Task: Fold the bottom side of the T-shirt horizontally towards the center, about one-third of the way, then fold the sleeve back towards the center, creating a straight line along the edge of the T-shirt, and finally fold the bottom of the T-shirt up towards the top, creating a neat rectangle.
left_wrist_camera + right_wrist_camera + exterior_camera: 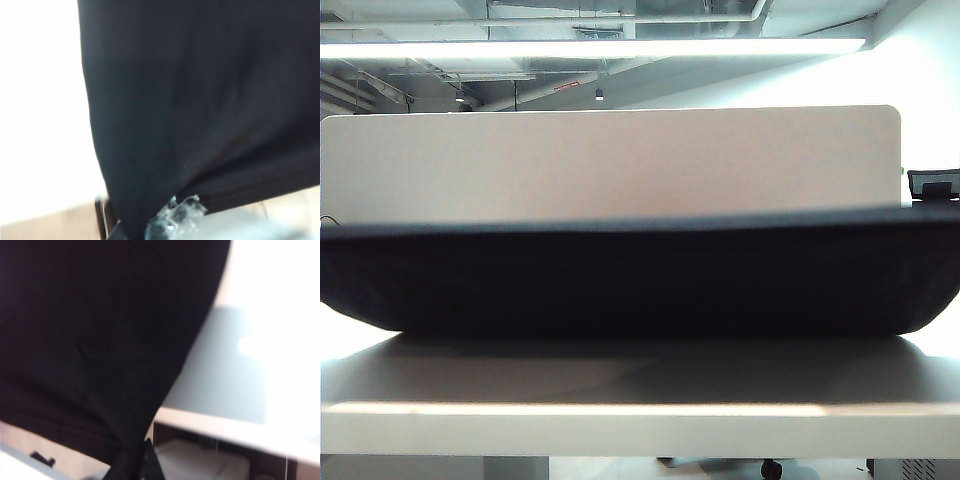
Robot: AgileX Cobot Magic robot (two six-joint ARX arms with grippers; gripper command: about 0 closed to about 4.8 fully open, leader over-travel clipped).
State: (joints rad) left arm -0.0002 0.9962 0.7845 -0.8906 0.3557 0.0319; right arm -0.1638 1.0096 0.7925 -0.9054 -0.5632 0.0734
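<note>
With the left gripper and right gripper each clenched on the T-shirt, which hangs as a wide black band above the worktop, a fold seems underway, and next the cloth needs laying down evenly.

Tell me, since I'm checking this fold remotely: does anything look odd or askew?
Nothing looks damaged. The T-shirt hangs lifted across the exterior view as a sagging black band above the table, pinched by the shut left gripper and right gripper. Neither arm shows there.
</note>
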